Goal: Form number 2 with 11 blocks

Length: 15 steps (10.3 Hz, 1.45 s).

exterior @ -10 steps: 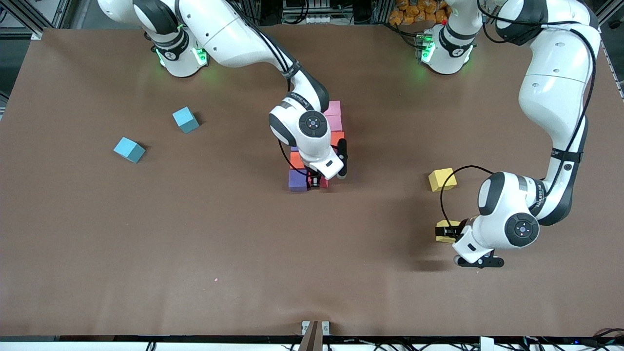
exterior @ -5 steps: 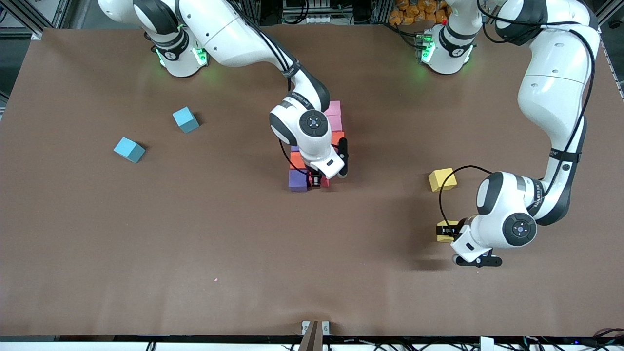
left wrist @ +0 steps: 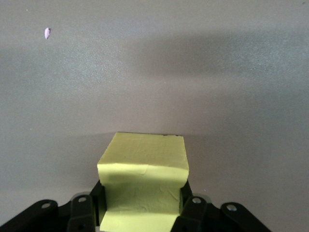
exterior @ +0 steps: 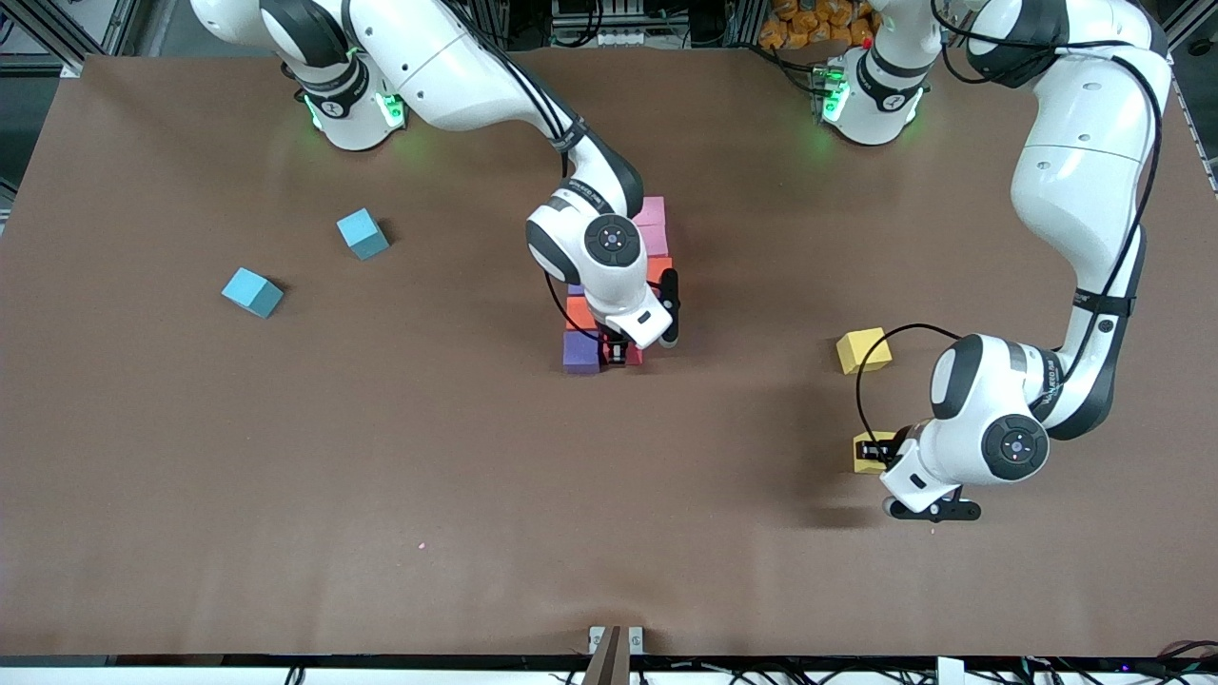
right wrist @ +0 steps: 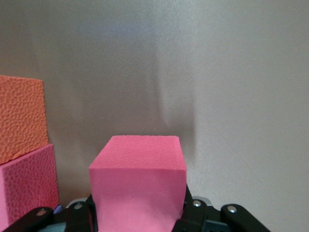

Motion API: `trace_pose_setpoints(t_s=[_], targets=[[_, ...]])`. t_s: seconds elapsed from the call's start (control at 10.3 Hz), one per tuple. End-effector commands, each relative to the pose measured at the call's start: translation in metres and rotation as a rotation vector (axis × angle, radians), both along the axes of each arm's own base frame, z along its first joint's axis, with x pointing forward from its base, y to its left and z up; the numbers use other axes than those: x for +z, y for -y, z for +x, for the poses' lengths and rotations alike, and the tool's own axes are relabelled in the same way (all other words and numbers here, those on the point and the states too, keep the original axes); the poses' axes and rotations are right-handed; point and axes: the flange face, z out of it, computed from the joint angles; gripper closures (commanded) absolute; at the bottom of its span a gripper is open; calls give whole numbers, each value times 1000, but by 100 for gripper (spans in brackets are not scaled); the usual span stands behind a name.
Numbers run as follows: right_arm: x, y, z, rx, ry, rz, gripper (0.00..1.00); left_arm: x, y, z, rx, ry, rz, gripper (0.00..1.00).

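Left tool (exterior: 877, 455) clenched on yellow-green cube (left wrist: 143, 179); right tool (right wrist: 137, 217) gripping pink cube (right wrist: 138, 186) beside block cluster (exterior: 609, 295); yellow cube (exterior: 863, 350) at twelve o'clock of left tool.

Right arm reaches from its base out to mid-table, wrist bent downward; right gripper (exterior: 617, 356) low at the cluster of blocks, fingers (right wrist: 82, 212) clamped on a pink block (right wrist: 137, 186). Left arm folds down from its base along its end of the table, elbow tucked, wrist turned toward the table centre; left gripper (exterior: 874, 453) low, fingers (left wrist: 193, 205) pinching a yellow block (left wrist: 142, 186), its foam sides dented inward.
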Motion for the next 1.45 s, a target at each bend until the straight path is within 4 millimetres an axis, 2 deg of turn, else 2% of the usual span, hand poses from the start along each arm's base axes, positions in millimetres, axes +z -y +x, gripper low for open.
trace_pose_setpoints(t_s=[0.0,0.29,0.58,1.07,1.36], targets=[[7,3,-5,-7,-1,5,66,21,2,0,-18,21,25,57],[12,4,-3,-9,3,7,66,47,1,-3,-19,1,38,57],[17,6,-1,-17,1,9,66,58,11,-6,-31,-9,19,57],[13,9,1,-17,5,-1,66,65,31,-8,-56,-2,-12,57],[12,11,3,-19,4,-6,66,63,26,-7,-52,-5,-8,56]])
